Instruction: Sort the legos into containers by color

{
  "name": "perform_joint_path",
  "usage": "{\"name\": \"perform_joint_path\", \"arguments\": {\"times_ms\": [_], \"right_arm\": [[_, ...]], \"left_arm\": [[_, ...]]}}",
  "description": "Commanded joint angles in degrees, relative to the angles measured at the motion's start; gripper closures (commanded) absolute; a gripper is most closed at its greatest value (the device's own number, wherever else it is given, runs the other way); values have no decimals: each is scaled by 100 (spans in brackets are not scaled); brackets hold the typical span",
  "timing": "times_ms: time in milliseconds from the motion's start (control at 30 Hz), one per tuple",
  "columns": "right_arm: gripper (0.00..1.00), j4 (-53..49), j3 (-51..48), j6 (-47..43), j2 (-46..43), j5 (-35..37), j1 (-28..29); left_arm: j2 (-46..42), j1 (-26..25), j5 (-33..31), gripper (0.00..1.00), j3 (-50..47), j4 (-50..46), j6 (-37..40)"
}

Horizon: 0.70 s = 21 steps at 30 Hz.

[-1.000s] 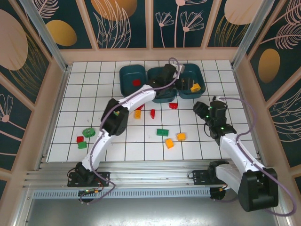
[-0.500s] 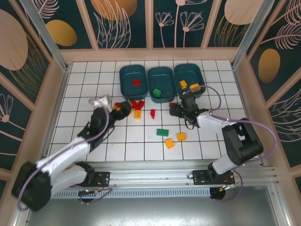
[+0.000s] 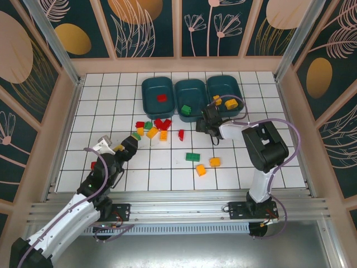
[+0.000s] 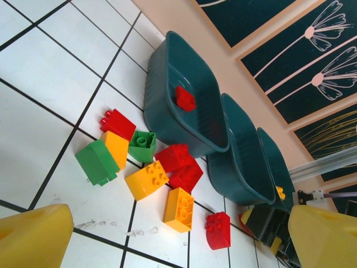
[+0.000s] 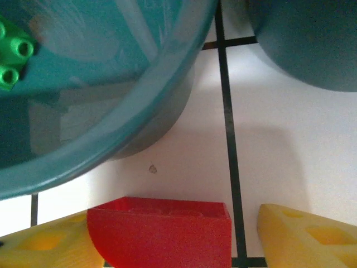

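Observation:
Three dark teal containers stand in a row at the back. The left container [image 3: 146, 95] [image 4: 167, 106] holds a red brick [image 4: 184, 98], the middle one [image 3: 192, 84] [image 5: 111, 139] a green brick [image 5: 14, 58], and the right one [image 3: 226, 80] yellow bricks [image 3: 230, 103]. A cluster of red, green and yellow legos [image 3: 153, 128] [image 4: 146, 180] lies in front of the left container. My left gripper [image 3: 120, 149] [image 4: 178, 245] hangs open, well short of the cluster. My right gripper [image 3: 204, 126] [image 5: 167, 240] straddles a red brick [image 5: 162, 231] on the floor, with a gap at its right finger [image 5: 307, 234].
Loose on the tiles are a red brick [image 3: 181, 134], a green one [image 3: 193, 157] and two yellow-orange ones [image 3: 215, 162] [image 3: 201, 170]. A red brick [image 3: 93, 165] lies beside my left arm. Raised walls ring the floor.
My left arm has pulled back from the containers to the near left, and its jaws have widened. My right gripper has swung in to the red brick in front of the middle container.

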Motion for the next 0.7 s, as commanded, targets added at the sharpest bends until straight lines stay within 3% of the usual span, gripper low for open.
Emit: {"name": "perform_joint_path", "arguments": {"times_ms": [0,67,233,500,667], "right_arm": [[39,173,121,263,254,475,120],[48,285,74,262,260,643,185],[56,512,-62,189,151,818,249],[57,565,-627,248,-525,1167,598],[57,350,-1059,267,-1433,1292,925]], "left_arm": [[-44,-4,-28,2,-85,-124,-120],[-41,-3,62,1,-170,11,-121],[3,-4,160,1,-259,194,-103],[74,-4,54,1,-119,41,50],[153,-3,-135,1,-128,-100,-133]]}}
